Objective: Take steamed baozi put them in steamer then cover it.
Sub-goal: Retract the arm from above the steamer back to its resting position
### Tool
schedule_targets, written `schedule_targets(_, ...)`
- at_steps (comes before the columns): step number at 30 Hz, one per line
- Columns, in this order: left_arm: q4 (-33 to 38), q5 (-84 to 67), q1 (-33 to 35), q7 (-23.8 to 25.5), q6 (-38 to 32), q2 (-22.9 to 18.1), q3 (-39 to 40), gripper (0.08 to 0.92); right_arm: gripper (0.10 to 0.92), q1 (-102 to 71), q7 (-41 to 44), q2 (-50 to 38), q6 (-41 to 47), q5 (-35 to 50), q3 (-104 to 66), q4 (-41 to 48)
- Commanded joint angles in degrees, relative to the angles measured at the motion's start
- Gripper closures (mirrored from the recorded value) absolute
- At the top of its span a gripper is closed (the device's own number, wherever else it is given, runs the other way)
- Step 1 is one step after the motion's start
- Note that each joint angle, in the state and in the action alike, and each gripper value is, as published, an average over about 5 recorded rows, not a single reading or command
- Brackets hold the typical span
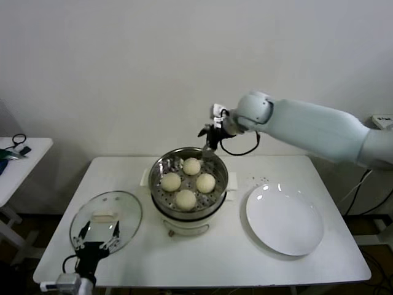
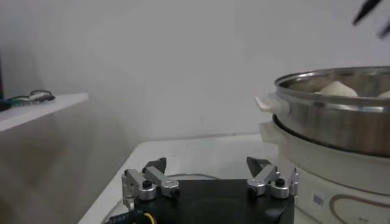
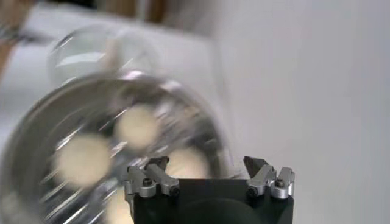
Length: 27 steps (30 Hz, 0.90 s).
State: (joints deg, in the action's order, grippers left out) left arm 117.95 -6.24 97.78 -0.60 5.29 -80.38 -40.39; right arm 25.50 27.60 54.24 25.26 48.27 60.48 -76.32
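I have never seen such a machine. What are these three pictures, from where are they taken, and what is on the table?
It is a robot with two arms. The large picture comes from its head; the other two come from cameras on its wrists. On the white table stands a steamer holding four baozi. The glass cover lies to its left, an empty white plate to its right. The right gripper hangs above the steamer's far rim, fingers open, holding nothing. The left gripper waits open over the cover.
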Motion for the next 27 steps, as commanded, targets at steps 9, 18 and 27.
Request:
schedule_targets(9, -3.4, 5.0, -2.7, -3.6, -5.5, 0.8, 0.5, 0.177, 0.203, -78.7, -26.3, -18.6, -15.6, -13.1, -75.5, -20.3)
schedule_targets(18, -6.2, 13.7, -2.5, -7.3, -8.3, 1.3, 0.8, 0.177, 0.203, -103.0, -22.0, 0.5, -34.6, -23.6, -93.9, -20.0)
schedule_targets(27, -8.3, 34.7, -0.5, -18.5, -9.7, 3.2, 0.3, 0.177, 0.203, -110.4, -20.3, 12.5, -51.7, -28.7, -93.1, -14.3)
